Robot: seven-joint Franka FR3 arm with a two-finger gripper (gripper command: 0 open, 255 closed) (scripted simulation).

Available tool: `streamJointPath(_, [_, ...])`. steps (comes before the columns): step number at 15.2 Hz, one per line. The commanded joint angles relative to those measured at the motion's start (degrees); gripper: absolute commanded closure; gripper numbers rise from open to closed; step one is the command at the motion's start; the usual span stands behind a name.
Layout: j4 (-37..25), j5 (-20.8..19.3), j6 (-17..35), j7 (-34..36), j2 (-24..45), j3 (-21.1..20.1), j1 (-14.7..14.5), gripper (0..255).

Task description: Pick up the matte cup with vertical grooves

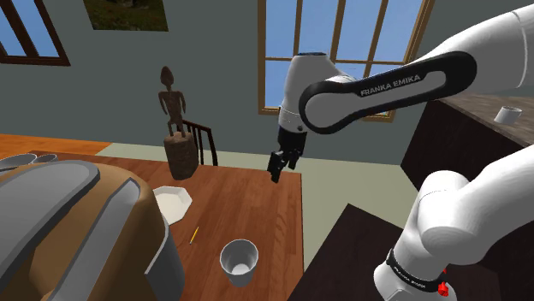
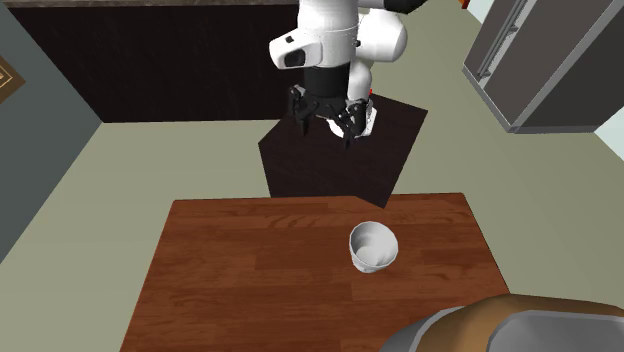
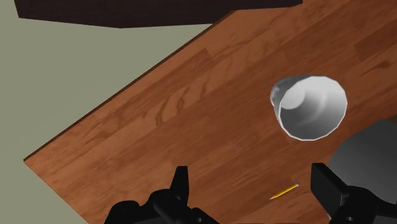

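Nothing of the pick looks done yet: the tool (image 3: 251,181) hangs empty with its fingers spread, well above the wooden counter (image 1: 257,201), where the pale cup (image 1: 239,259) stands upright (a yellow pencil (image 1: 195,234) lies near it). The cup's grooves are hard to make out; approach, grasp and lift all remain

Wall (image 1: 214,51) was blue-grey. Two wood-framed windows showed blue sky: a tall one (image 1: 359,43) and a smaller one (image 1: 24,26) at the shoulder view's upper left, with a framed picture (image 1: 124,13) between them. Floor (image 1: 244,159) was pale olive. Tabletop (image 1: 257,205) was reddish-brown planks. Past its far end stood a dark chair (image 1: 204,144), and on the tabletop near that end a carved wooden figure (image 1: 173,104) on a stump-like base. A dark cabinet (image 1: 453,150) ran along the shoulder view's right. In the second exterior view, a long dark front (image 2: 180,60) stood at upper left and a grey unit (image 2: 560,60) at upper right. Light was even.
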State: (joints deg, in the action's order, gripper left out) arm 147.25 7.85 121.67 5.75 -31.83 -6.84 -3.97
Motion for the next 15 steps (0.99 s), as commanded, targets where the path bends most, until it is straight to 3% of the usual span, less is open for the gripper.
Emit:
streamJointPath(1, [1.0, 1.0, 3.7, 0.2, 3.1, -0.6, -0.6, 0])
streamJointPath(8, [2.3, 4.7, 16.6, 0.8, 16.2, -3.0, -3.0, 0])
streamJointPath(15, [-0.2, 8.3, 28.3, 0.5, 31.7, -5.2, -5.4, 0])
